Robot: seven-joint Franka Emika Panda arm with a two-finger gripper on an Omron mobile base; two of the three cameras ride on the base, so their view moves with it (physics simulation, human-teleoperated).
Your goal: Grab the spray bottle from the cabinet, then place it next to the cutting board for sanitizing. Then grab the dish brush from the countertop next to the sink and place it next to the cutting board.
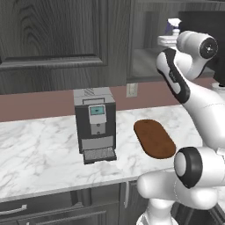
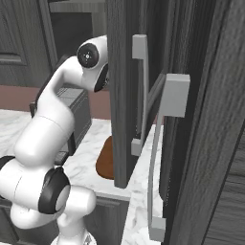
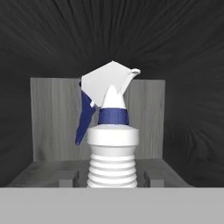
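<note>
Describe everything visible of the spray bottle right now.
The spray bottle stands upright on the grey shelf inside the cabinet. Its white plastic-looking body is ribbed, with a smooth shoulder, a blue collar, and an angular white spray head with a blue trigger hanging down one side. In the hand view the gripper's finger tips flank its base; whether they touch it cannot be told. The left base view shows its head beyond the arm.

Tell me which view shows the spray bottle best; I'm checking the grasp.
The hand view: the spray bottle stands upright, centred and close on the cabinet shelf. The left base view catches just its spray head beside the arm. The right base view adds nothing on it.
</note>
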